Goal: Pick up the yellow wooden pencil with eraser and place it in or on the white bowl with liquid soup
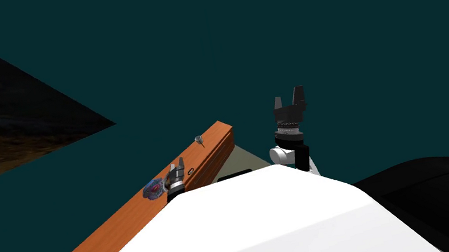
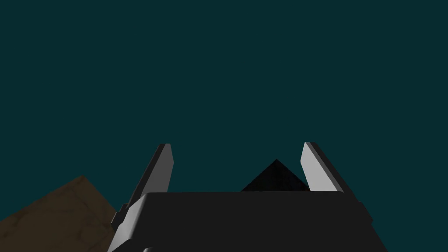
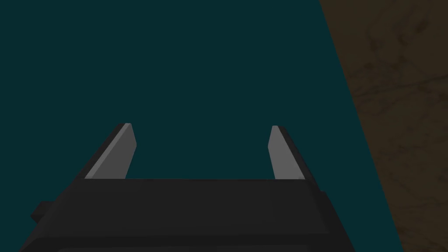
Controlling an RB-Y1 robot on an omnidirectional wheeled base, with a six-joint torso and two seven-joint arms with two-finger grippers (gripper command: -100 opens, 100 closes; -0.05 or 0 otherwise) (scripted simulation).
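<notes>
My left gripper (image 1: 177,166) hangs over the near edge of an orange-brown wooden tabletop (image 1: 120,226). In its wrist view, the left gripper (image 2: 236,151) is open with nothing between the fingers. My right gripper (image 1: 289,97) is raised off the table's far end, to the right of it. In its own view, the right gripper (image 3: 201,131) is open and empty too. A small blue and red object (image 1: 153,189) lies on the tabletop just left of the left gripper. Beside that hand is a small dark ring (image 1: 191,170).
A small grey pin-like item (image 1: 198,138) stands near the tabletop's far end. A dark teal wall (image 1: 286,24) rises close behind the table. The table is a narrow strip running diagonally, and a pale floor patch (image 1: 249,160) lies beside it on the right.
</notes>
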